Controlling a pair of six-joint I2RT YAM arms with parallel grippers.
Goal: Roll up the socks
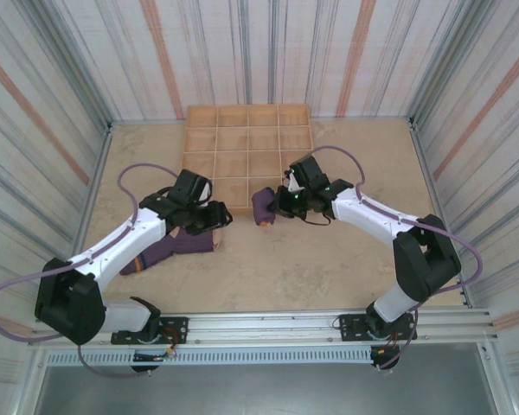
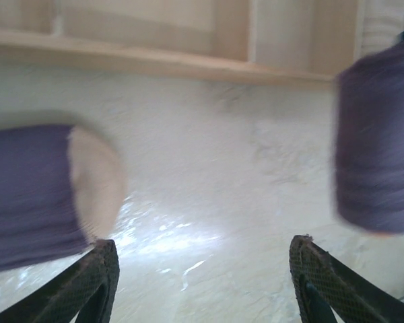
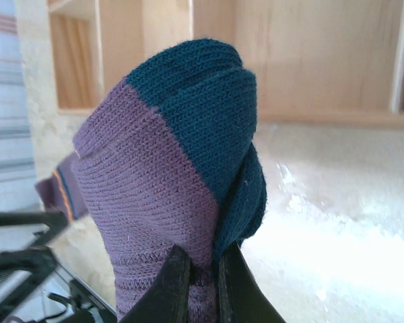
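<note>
The right gripper [image 3: 202, 262] pinches the soft, springy teal-toed sock [image 3: 155, 175] bunched between its tips, while the left gripper [image 2: 202, 269] hangs open with the limp tan-toed sock [image 2: 34, 188] just left of it, likely best pinched at the toe.

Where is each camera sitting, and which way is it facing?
Top external: above and behind the arm bases, looking down on the table, wooden tray and both arms.
Left wrist: low over the table, facing the tray; open left gripper at bottom, tan-toed sock at left.
Right wrist: low, facing the tray; right gripper shut on the teal-toed sock.
Shared: all three show the tray; top and left wrist both show the tan-toed sock.
</note>
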